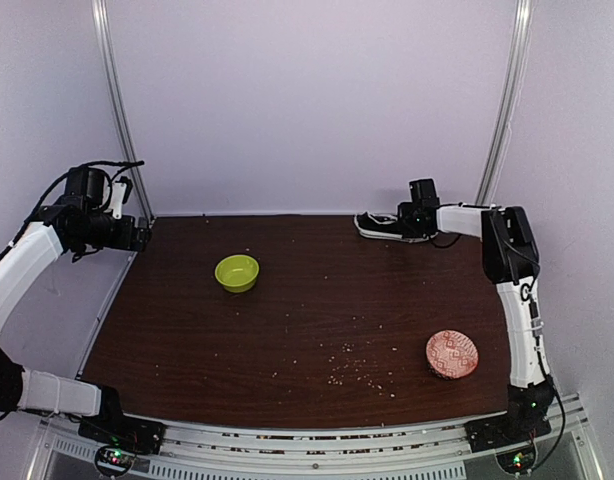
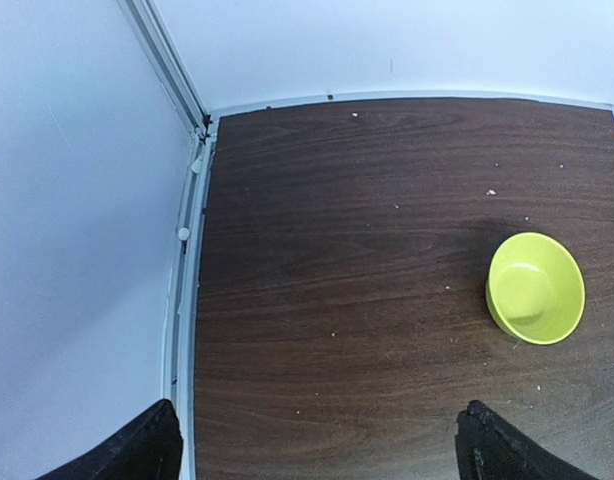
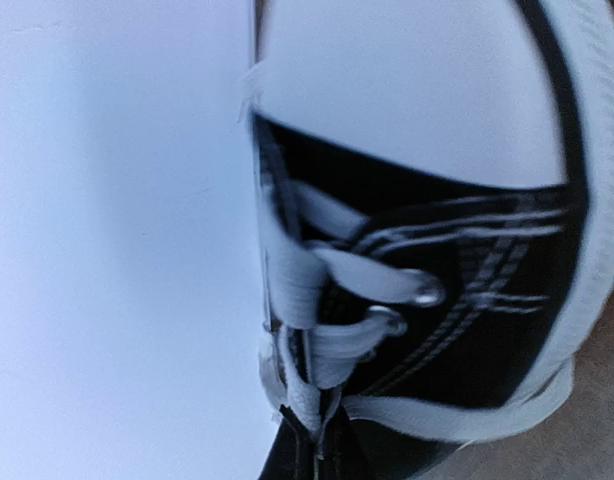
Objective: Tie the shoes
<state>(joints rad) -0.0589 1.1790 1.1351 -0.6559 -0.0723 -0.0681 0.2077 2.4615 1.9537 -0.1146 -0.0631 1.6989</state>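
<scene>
Right claw [image 3: 312, 450]: I saw it clenched at the shoe's lacing, a white lace pinched between its dark tips.
Left claw [image 2: 317, 455]: I found it released, jaws wide apart, held high over the table's far left corner, touching nothing.
Table [image 1: 287, 330]: dark wood grain, walled in white at the back and sides as I viewed it.
Shoe [image 1: 382, 226]: it lay at the far right edge of the table against the back wall, white toe to the right.
Laces [image 3: 287, 270]: I read them as white and crossing the black upper, though blurred.
Green bowl [image 1: 237, 272]: left of centre, upright.
Pink bowl [image 1: 452, 354]: near right, patterned.
Crumbs [image 1: 352, 372]: pale specks I noticed near the front middle.
</scene>
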